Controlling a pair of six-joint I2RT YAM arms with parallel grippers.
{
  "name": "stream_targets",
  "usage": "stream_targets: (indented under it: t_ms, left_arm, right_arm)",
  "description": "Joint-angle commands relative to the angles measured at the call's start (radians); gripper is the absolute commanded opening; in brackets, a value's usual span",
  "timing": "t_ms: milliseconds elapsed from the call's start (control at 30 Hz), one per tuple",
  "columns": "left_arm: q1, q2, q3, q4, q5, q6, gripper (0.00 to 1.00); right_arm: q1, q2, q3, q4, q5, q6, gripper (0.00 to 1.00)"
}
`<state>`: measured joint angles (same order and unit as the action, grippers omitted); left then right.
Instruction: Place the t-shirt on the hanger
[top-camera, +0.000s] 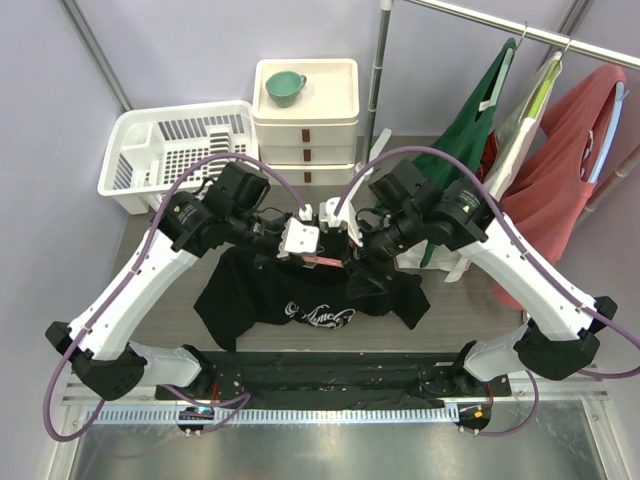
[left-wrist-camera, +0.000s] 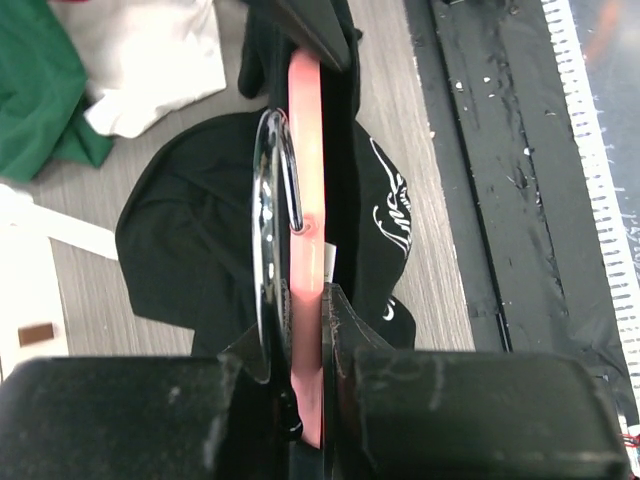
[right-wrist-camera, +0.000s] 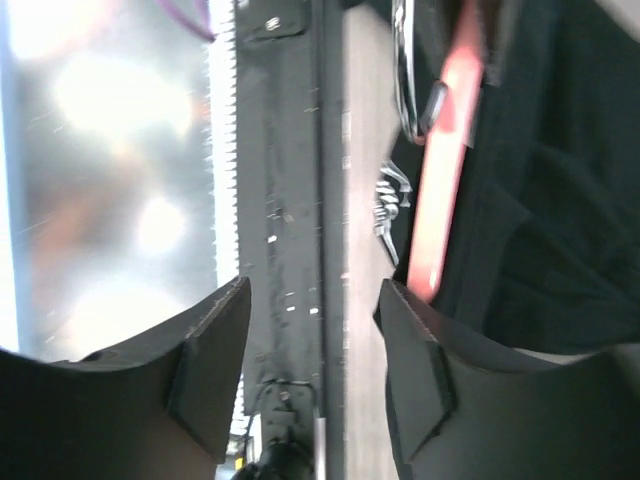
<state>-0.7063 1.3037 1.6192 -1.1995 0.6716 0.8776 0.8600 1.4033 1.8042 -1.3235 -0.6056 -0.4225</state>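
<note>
The black t-shirt (top-camera: 300, 300) lies crumpled on the table between the two arms, its white print (top-camera: 320, 316) facing the near edge. The pink hanger (left-wrist-camera: 305, 150) is held above it, partly inside the fabric, with its metal hook (left-wrist-camera: 268, 210) alongside. My left gripper (left-wrist-camera: 310, 330) is shut on the hanger's pink bar. In the right wrist view, the right gripper (right-wrist-camera: 313, 290) stands open with nothing between its fingers. The hanger (right-wrist-camera: 445, 170) and the t-shirt (right-wrist-camera: 560, 200) lie just to its right. From above, the right gripper (top-camera: 356, 262) hovers at the shirt's right shoulder.
A white dish rack (top-camera: 170, 150) sits at the back left. Beside it is a white drawer unit (top-camera: 305, 125) with a green cup (top-camera: 284, 87) on top. A rail (top-camera: 520, 30) at the right carries green (top-camera: 470, 130), white and salmon-red (top-camera: 560, 170) garments. A black mat (top-camera: 320, 380) lines the near edge.
</note>
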Motion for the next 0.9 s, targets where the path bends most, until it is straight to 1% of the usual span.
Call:
stream_targets:
  t_ms: [0, 133, 267, 300, 333, 400, 433, 467, 533, 567, 633, 667, 733, 767, 867]
  left_arm:
    - [-0.033, -0.024, 0.05, 0.041, 0.052, 0.037, 0.0]
    - [-0.035, -0.041, 0.025, 0.058, 0.06, 0.026, 0.0]
    - [-0.047, -0.055, 0.007, 0.052, 0.066, 0.024, 0.0]
    - [-0.048, -0.058, 0.004, 0.049, 0.063, 0.024, 0.0]
    - [-0.05, -0.06, -0.004, 0.048, 0.06, 0.024, 0.0]
    - [-0.05, -0.075, -0.016, 0.046, 0.051, 0.024, 0.0]
    - [-0.05, -0.083, -0.033, 0.049, 0.049, 0.023, 0.0]
    - [-0.05, -0.09, -0.044, 0.063, 0.049, 0.021, 0.0]
    - [-0.05, -0.107, -0.065, 0.084, 0.052, 0.008, 0.0]
    - [-0.05, -0.109, -0.07, 0.086, 0.052, 0.004, 0.0]
    - [-0.05, -0.11, -0.07, 0.087, 0.062, -0.002, 0.0]
    - [-0.05, -0.109, -0.068, 0.089, 0.066, -0.005, 0.0]
    - [-0.05, -0.106, -0.061, 0.092, 0.088, -0.014, 0.0]
    - [-0.05, -0.104, -0.056, 0.092, 0.091, -0.017, 0.0]
    - [-0.05, -0.098, -0.039, 0.087, 0.094, -0.023, 0.0]
  right_arm:
    - [0.011, 0.014, -0.051, -0.011, -0.069, -0.01, 0.63]
    - [0.011, 0.005, -0.083, 0.006, -0.059, -0.033, 0.63]
    - [0.01, -0.001, -0.095, 0.012, -0.054, -0.039, 0.6]
    - [0.008, -0.001, -0.082, 0.006, -0.049, -0.044, 0.56]
    - [0.007, -0.001, -0.062, -0.005, -0.042, -0.059, 0.54]
    - [-0.009, 0.0, 0.029, -0.008, -0.022, -0.058, 0.55]
    - [-0.013, 0.003, 0.061, -0.019, -0.017, -0.052, 0.56]
    - [-0.021, 0.006, 0.116, -0.026, -0.004, -0.045, 0.62]
    - [-0.029, -0.001, 0.142, -0.043, 0.01, -0.041, 0.68]
    - [-0.038, -0.01, 0.13, -0.043, 0.029, -0.038, 0.75]
    - [-0.045, -0.044, 0.095, -0.033, 0.046, -0.041, 0.82]
    - [-0.047, -0.058, 0.04, -0.026, 0.055, -0.047, 0.88]
    - [-0.055, -0.082, -0.021, -0.013, 0.075, -0.071, 0.91]
    - [-0.059, -0.086, -0.078, -0.008, 0.075, -0.082, 0.91]
    - [-0.073, -0.066, -0.121, 0.009, 0.043, -0.113, 0.91]
